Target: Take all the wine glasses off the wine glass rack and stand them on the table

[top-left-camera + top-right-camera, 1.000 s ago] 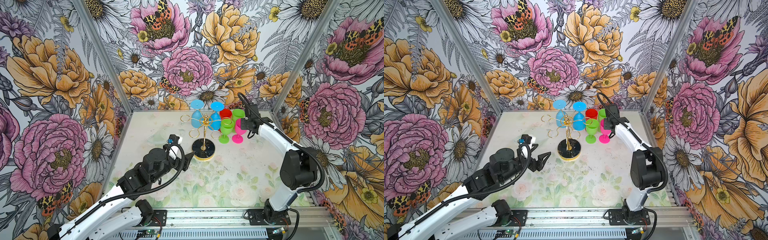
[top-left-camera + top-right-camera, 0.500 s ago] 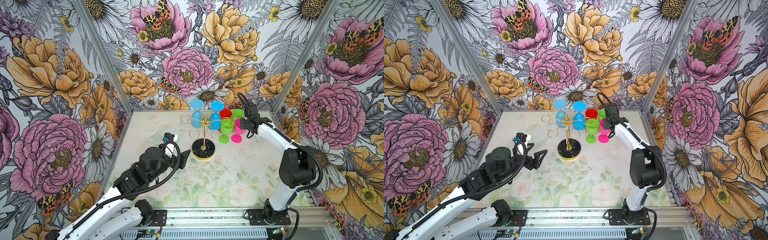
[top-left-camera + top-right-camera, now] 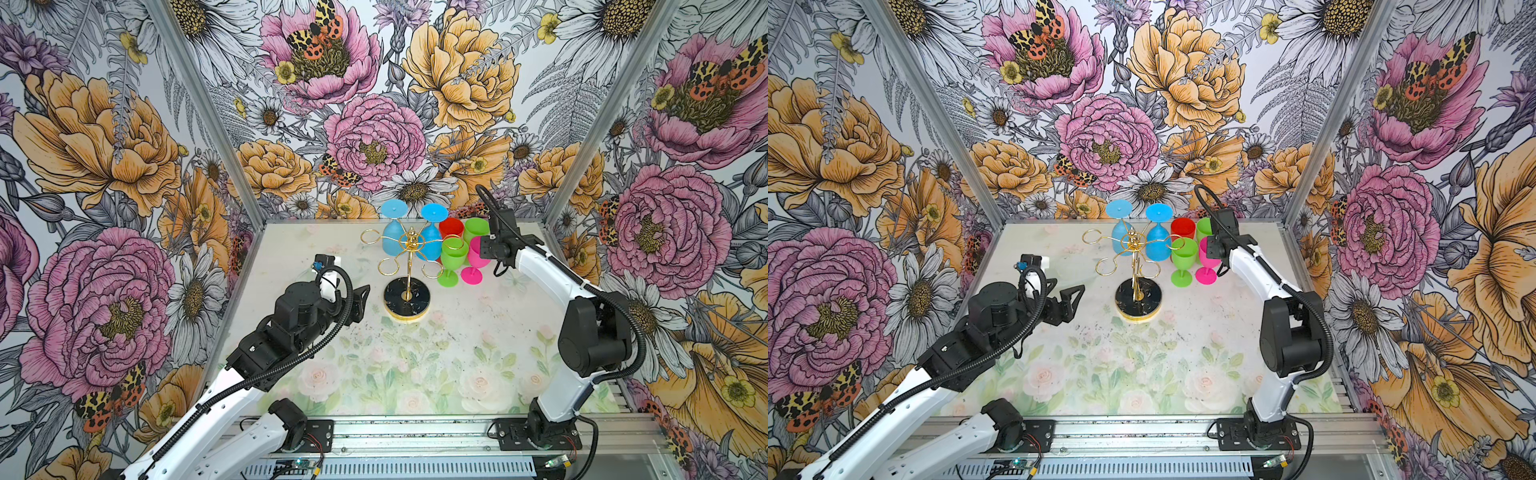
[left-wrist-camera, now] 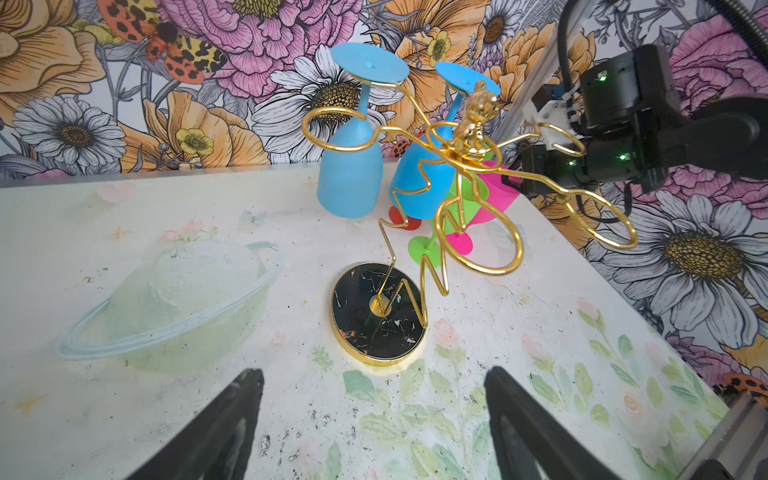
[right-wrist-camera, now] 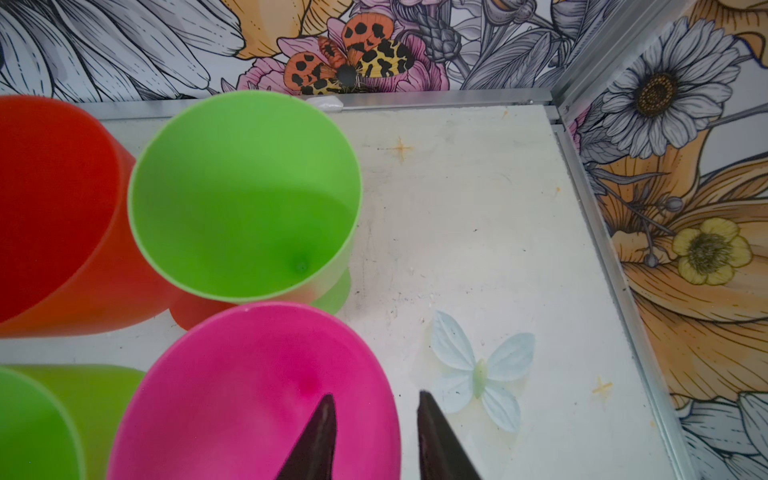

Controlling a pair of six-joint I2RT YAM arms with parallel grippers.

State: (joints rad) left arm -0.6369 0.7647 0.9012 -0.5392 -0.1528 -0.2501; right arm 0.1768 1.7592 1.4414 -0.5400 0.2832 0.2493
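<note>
Now the left gripper (image 4: 374,376) has backed away from the wine glass rack (image 3: 406,299) and is wide open. Two blue wine glasses (image 3: 392,243) hang upside down on the rack's far loops. Beside the rack, the right gripper (image 5: 375,395) has let go. Its fingers sit apart, one inside the pink glass (image 3: 473,253), one outside. The red glass (image 3: 451,226) is half hidden.

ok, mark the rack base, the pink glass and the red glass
rack base (image 4: 353,307): left wrist view, black top.
pink glass (image 5: 249,395): right wrist view, inner bowl.
red glass (image 3: 451,227): in a top view, bowl.
</note>
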